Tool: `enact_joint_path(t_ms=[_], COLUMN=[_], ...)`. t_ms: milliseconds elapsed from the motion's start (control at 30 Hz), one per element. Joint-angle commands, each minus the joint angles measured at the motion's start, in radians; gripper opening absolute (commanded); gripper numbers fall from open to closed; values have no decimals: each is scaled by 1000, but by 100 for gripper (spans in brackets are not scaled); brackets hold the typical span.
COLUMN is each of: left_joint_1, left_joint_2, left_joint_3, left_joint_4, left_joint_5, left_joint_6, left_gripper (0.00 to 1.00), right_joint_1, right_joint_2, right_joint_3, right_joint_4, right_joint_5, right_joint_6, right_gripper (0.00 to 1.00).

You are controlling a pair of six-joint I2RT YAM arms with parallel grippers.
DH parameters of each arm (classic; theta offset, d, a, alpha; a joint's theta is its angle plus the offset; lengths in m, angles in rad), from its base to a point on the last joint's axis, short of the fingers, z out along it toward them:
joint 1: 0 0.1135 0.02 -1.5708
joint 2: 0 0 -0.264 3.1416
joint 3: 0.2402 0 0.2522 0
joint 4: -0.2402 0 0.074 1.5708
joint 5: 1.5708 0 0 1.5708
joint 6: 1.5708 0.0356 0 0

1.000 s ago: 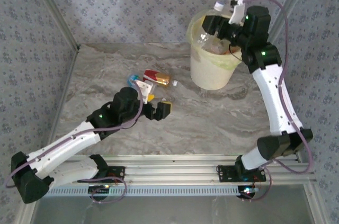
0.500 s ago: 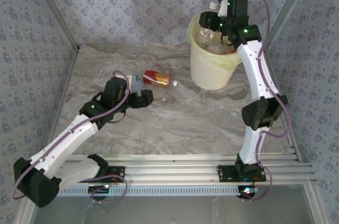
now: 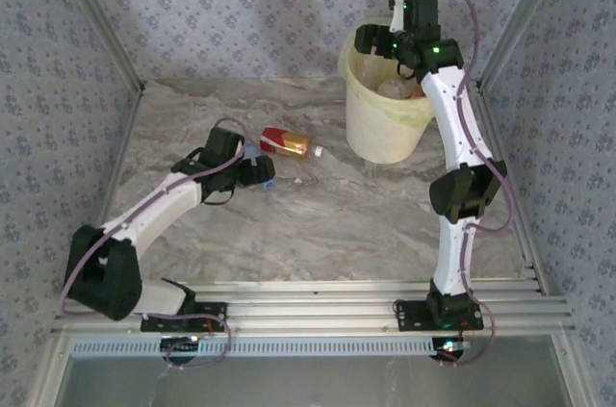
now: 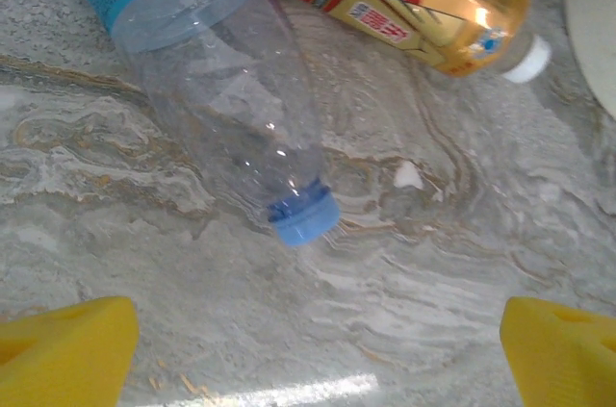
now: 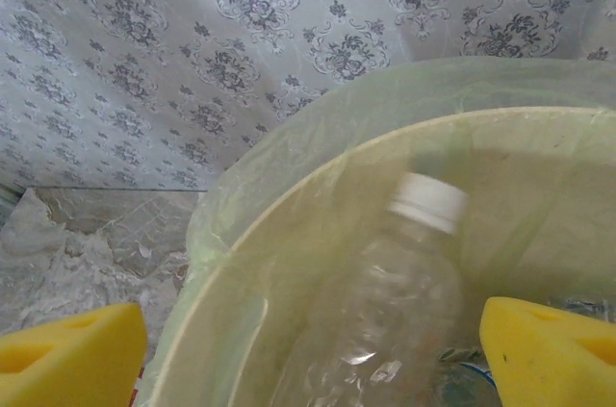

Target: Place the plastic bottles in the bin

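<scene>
Right wrist reveals white-capped bottle [image 5: 385,301] inside bin [image 5: 289,200].

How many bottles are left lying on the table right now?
2. A clear blue-capped bottle lies just ahead of the open left gripper; an orange-tinted, red-labelled bottle lies beside it, nearer the bin. The left arm may hide others.

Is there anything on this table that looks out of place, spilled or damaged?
Two plastic bottles lie on their sides on the marbled table, outside the cream-white round bin: a clear bottle with blue label and cap, and an orange-tinted bottle with red label and white cap. Nothing looks spilled.
</scene>
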Motion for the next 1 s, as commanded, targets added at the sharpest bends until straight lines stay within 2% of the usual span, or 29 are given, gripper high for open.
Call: enact_joint_path(t_ms=[0, 267, 567, 700, 867, 967], left_joint_1=[21, 33, 29, 24, 13, 11], left_joint_2=[62, 244, 353, 382, 379, 360], left_joint_3=[58, 132, 142, 146, 135, 112], left_joint_4=[49, 65, 96, 110, 122, 133], left_joint_5=[17, 29, 5, 8, 7, 6], left_joint_6=[-11, -33, -67, -74, -82, -87], left_gripper=[96, 93, 90, 85, 71, 56], right_joint_1=[2, 66, 161, 203, 244, 284], right_joint_2=[-85, -327, -605, -693, -767, -796], right_joint_3=[9, -256, -589, -714, -826, -884], right_joint_4=[-36, 38, 132, 173, 194, 210], right_joint_5=[13, 23, 48, 60, 77, 75], right_joint_6=[-28, -77, -69, -52, -27, -8], right_gripper=[96, 98, 98, 98, 98, 97])
